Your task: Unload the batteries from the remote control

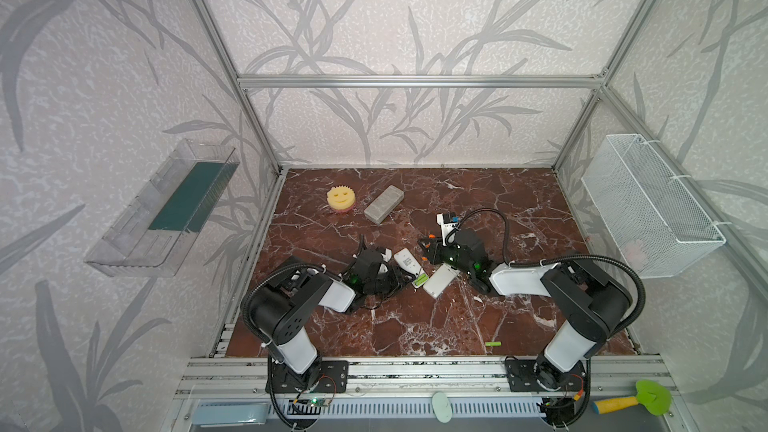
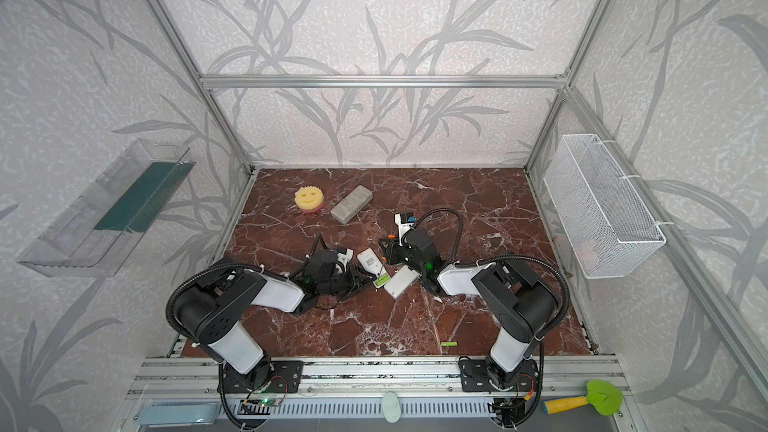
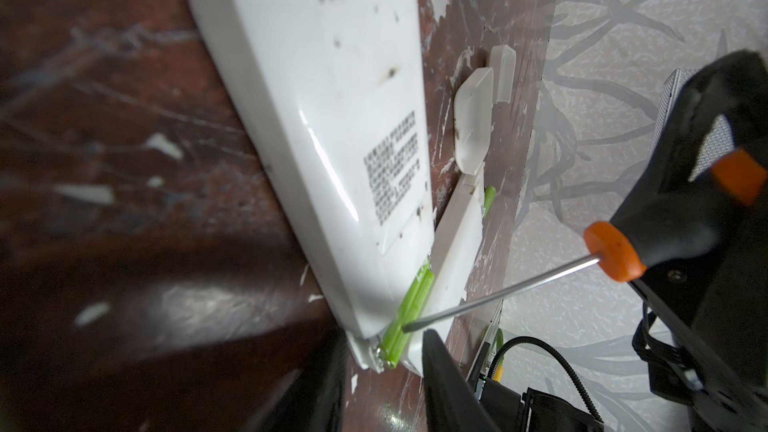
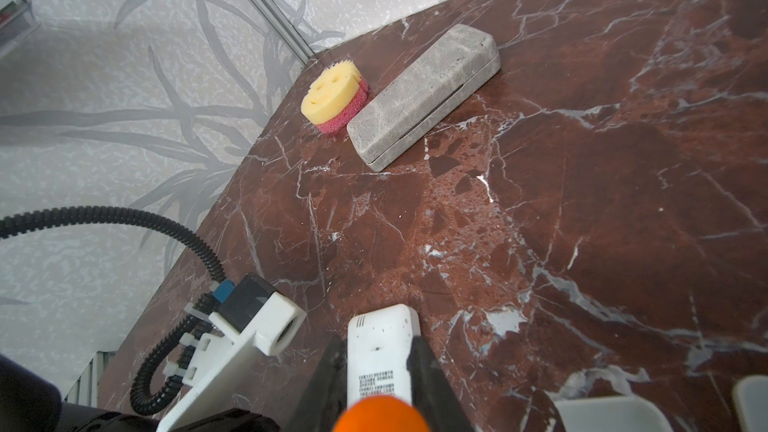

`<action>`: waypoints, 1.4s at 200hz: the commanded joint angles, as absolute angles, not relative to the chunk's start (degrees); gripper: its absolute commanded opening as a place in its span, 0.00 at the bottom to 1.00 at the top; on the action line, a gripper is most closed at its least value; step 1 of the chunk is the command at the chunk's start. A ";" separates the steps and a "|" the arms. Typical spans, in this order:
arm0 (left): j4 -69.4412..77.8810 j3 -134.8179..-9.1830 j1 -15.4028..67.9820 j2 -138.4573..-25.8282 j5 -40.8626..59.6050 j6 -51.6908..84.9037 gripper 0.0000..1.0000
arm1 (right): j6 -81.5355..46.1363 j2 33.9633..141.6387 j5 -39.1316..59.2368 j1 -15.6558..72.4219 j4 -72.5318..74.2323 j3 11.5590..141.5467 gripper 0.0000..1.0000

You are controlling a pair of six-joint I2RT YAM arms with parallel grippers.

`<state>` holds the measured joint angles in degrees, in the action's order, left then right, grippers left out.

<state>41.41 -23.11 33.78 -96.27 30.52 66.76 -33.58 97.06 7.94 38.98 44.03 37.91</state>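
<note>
You get soft, even daylight in both top views: the pale walls are bright, the glossy desk [image 1: 415, 326] is dark with only faint shadows under the arms, and the frame posts [image 1: 216, 35] lean outward with wide-angle stretch toward the corners. In the left wrist view the remote [image 3: 332, 118] carries a white glare streak and goes soft at its vented end. The desk beside it is smeared and shadowed, while the screwdriver [image 3: 498, 292] shaft is crisp. In the right wrist view the sponge [image 4: 330, 93] is sharp, the desk shows pale sheen, and the screwdriver's orange handle is a blur at the frame edge.
</note>
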 commanded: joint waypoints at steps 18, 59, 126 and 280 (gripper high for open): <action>32.89 -21.40 34.30 -97.12 28.16 67.27 0.35 | -28.00 88.96 3.14 39.00 34.74 38.58 0.00; 27.22 -23.96 34.28 -94.89 27.03 64.70 0.35 | -18.55 82.41 -7.66 42.03 19.18 41.67 0.00; 28.30 -25.75 34.26 -97.08 27.38 65.63 0.34 | -18.73 86.56 -10.63 44.72 20.86 42.99 0.00; 28.87 -25.59 34.27 -98.33 27.42 66.27 0.32 | -16.39 91.41 -15.16 46.41 31.61 43.08 0.00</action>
<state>34.70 -26.55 34.09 -95.92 29.87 65.65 -16.84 90.15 -13.61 46.06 27.27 42.63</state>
